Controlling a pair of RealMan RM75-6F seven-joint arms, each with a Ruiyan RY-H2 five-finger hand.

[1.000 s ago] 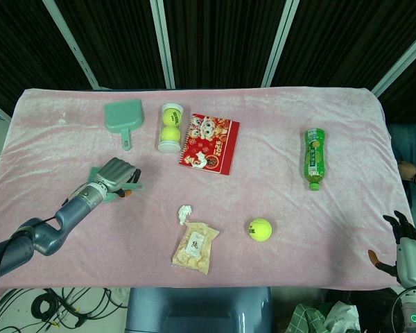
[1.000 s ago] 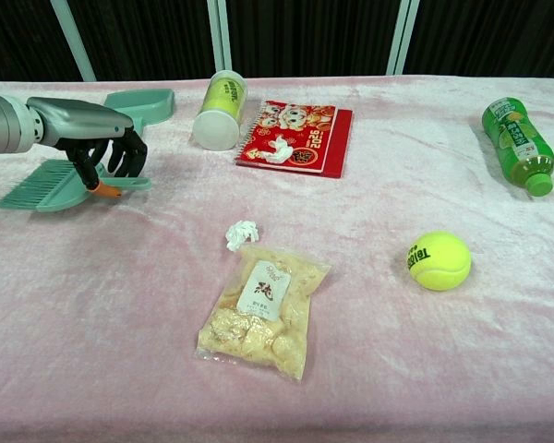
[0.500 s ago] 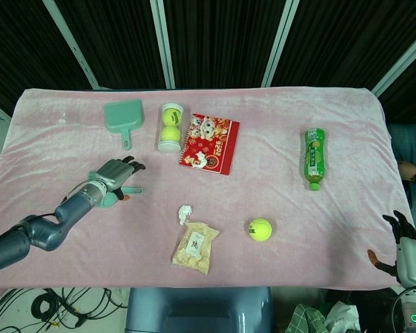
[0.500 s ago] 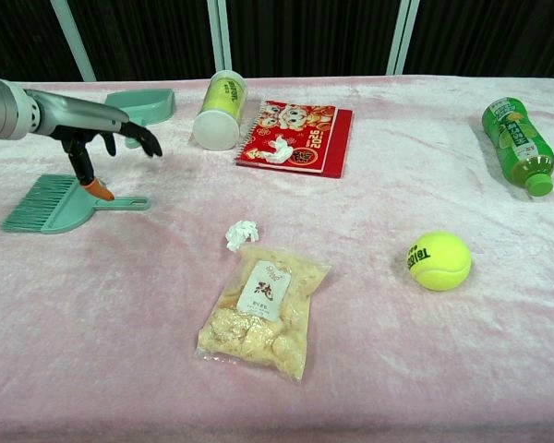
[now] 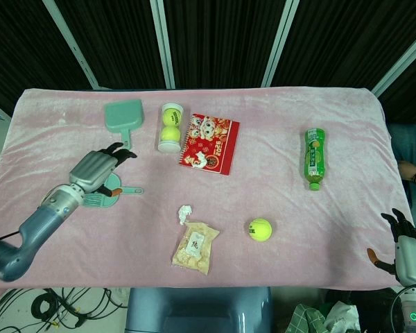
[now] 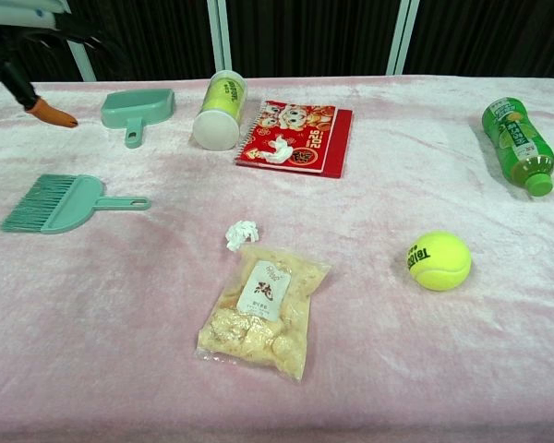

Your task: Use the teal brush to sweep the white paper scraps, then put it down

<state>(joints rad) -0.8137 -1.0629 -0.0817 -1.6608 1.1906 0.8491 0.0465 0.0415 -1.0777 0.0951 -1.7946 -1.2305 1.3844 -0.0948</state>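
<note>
The teal brush (image 6: 60, 203) lies flat on the pink cloth at the left, bristles pointing left and handle pointing right. In the head view the brush (image 5: 116, 189) is partly hidden under my left hand (image 5: 93, 170). That hand hovers above it with fingers spread and holds nothing; in the chest view the left hand (image 6: 23, 78) shows only at the top left corner. One crumpled white paper scrap (image 6: 242, 233) (image 5: 185, 212) sits mid-table, touching the top of a snack bag (image 6: 263, 314). My right hand (image 5: 404, 241) hangs off the table's lower right corner, fingers apart and empty.
A teal dustpan (image 6: 138, 106) lies at the back left, next to a tube of tennis balls (image 6: 219, 111) and a red calendar notebook (image 6: 295, 125). A loose tennis ball (image 6: 438, 260) sits right of the snack bag. A green bottle (image 6: 517, 143) lies at the far right.
My left hand let go of the brush, opened its fingers and rose up and back to the left. The brush stays flat on the cloth. The right hand has not moved.
</note>
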